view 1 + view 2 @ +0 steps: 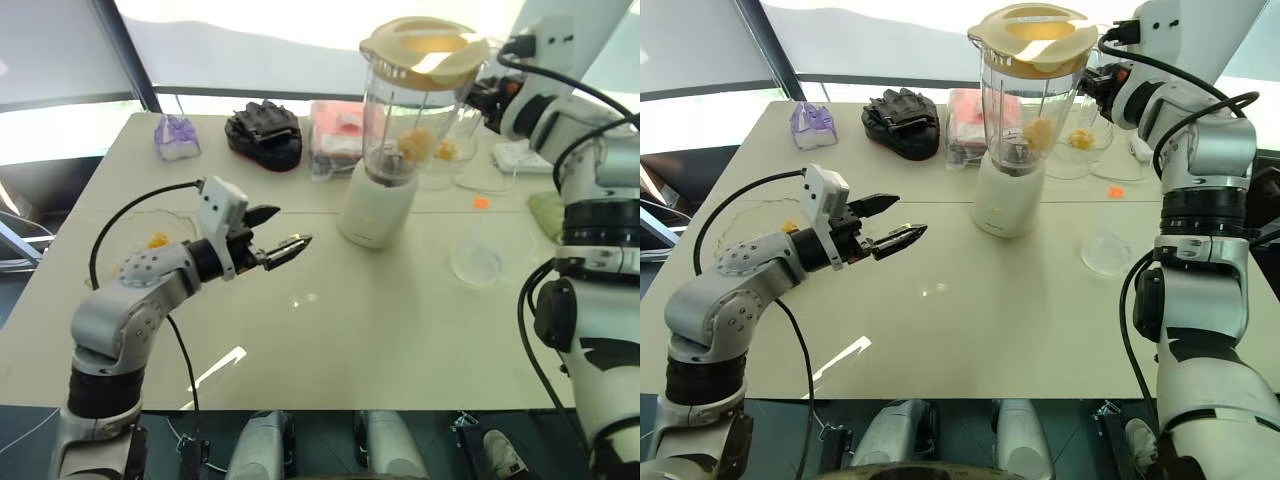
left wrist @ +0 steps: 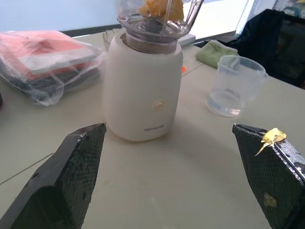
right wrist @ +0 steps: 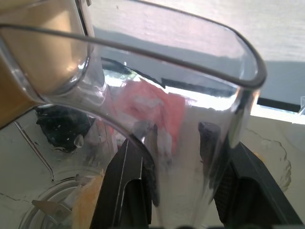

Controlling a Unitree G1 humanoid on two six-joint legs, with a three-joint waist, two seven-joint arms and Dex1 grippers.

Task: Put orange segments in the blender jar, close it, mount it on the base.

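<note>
— What is on the surface [image 1: 330, 330] from where you stand?

— The biggest thing is the blender jar [image 1: 415, 110]. It sits upright on the base [image 1: 376, 208], near the far middle of the surface, and a cream lid [image 1: 424, 50] covers its top.

— And the orange segments?

— The orange segments [image 1: 416, 145] lie low inside the jar, above the blades. I see them only through the ribbed wall, so I cannot count them.

— The right hand?

— The right hand [image 3: 183, 191] is at the jar's handle, its two fingers pinching the clear handle between them. From the head view the hand itself is in plain sight to the right of the jar.

— The left hand?

— The left hand [image 1: 888, 225] hangs over the bare surface, well apart from the base, fingers spread wide and holding nothing. A tiny yellow scrap [image 2: 270, 137] sticks on one finger.

— Smaller things?

— A clear measuring cup [image 2: 236, 86] stands beside the base, and a black glove [image 1: 902, 120] lies at the far edge.
</note>
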